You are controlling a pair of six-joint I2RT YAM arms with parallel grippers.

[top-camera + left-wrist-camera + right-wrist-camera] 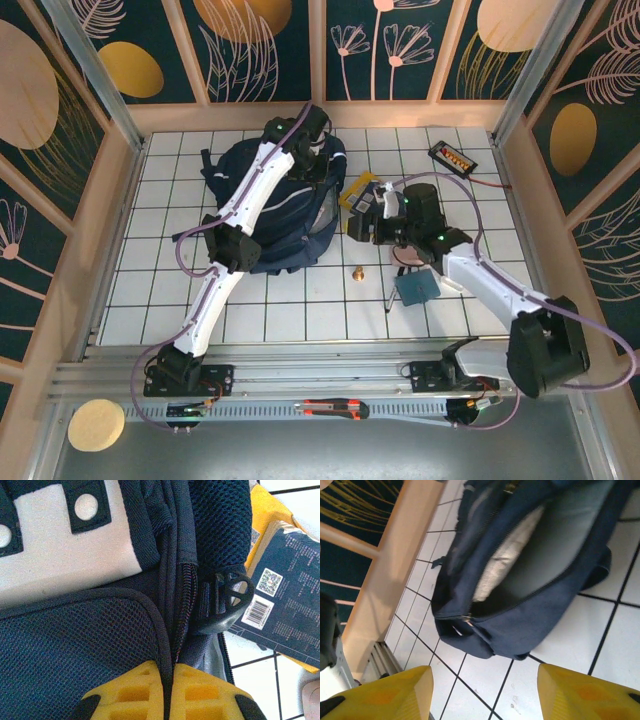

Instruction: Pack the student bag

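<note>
Hanging over the white-tiled table [300, 320], the right gripper [485, 680] has its yellow fingers [580, 690] spread apart, facing the unzipped mouth of the student bag [290, 230], which lies left of centre on the tiles. Farther back, the left gripper [167, 680] is pressed together, apparently pinching the bag's piped seam, beside a barcoded book [285, 600].

A white tabletop [250, 320] ruled with dark grid lines is enclosed by a wooden rim [120, 210]. The student bag [285, 215] is laid on its far left half, with a yellow-edged book [356, 190] just beside it. A small brass piece [357, 272] (too small to name) is set near the middle, a teal square card [417, 289] to its right, and a black device [452, 157] near the far right corner.
</note>
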